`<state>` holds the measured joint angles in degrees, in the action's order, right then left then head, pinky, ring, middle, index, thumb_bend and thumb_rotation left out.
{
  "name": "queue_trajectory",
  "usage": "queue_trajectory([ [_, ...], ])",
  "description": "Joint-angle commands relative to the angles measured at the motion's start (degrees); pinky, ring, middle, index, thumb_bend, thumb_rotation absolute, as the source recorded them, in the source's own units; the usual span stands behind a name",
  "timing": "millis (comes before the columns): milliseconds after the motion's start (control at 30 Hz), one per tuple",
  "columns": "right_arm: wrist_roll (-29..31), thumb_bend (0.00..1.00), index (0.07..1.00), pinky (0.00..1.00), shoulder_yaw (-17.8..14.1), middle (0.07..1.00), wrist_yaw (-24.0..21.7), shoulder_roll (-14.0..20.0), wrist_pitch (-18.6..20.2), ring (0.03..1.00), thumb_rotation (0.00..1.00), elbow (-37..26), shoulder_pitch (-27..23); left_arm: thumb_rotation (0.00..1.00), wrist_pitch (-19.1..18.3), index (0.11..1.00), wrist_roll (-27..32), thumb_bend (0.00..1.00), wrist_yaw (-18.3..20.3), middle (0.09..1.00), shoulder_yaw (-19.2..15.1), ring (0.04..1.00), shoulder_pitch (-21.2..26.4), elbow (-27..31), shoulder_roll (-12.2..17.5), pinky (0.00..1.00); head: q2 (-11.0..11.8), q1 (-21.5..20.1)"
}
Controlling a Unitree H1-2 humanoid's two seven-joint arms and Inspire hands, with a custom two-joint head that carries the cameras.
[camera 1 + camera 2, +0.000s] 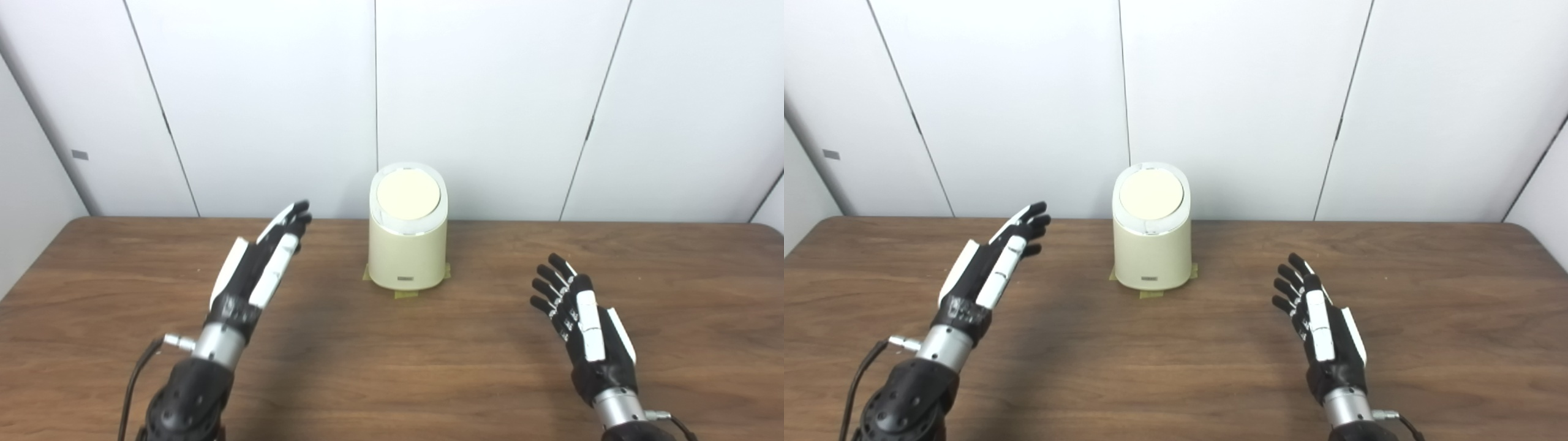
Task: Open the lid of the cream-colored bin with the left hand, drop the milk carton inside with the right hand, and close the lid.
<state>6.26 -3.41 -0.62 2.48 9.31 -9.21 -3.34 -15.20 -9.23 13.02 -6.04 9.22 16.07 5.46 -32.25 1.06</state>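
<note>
bin (pixel 408 245) lid (pixel 408 194) closed, both hands empty

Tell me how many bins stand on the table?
1. The cream-colored bin stands at the middle of the table, near its far edge, lid closed. No milk carton is visible.

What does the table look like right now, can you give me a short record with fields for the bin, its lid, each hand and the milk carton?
bin: cream-colored bin, upright at table centre, on tape patches
lid: round lid, closed
left hand: left hand open, fingers extended toward the bin, holding nothing
right hand: right hand open, fingers spread, holding nothing
milk carton: not visible in either view
table: wooden table
</note>
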Motion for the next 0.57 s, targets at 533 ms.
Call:
queue_trajectory([
  [533, -1.05, 0.68, 0.974, 1.00, 0.99, 1.000, -2.92, 3.61, -1.15, 1.000, 1.00, -5.17, 0.40, 1.00, 0.51, 1.000, 16.67, 0.46, -5.49, 1.000, -2.16, 1.000, -11.09, 5.41, -5.55, 1.00, -1.08, 0.90],
])
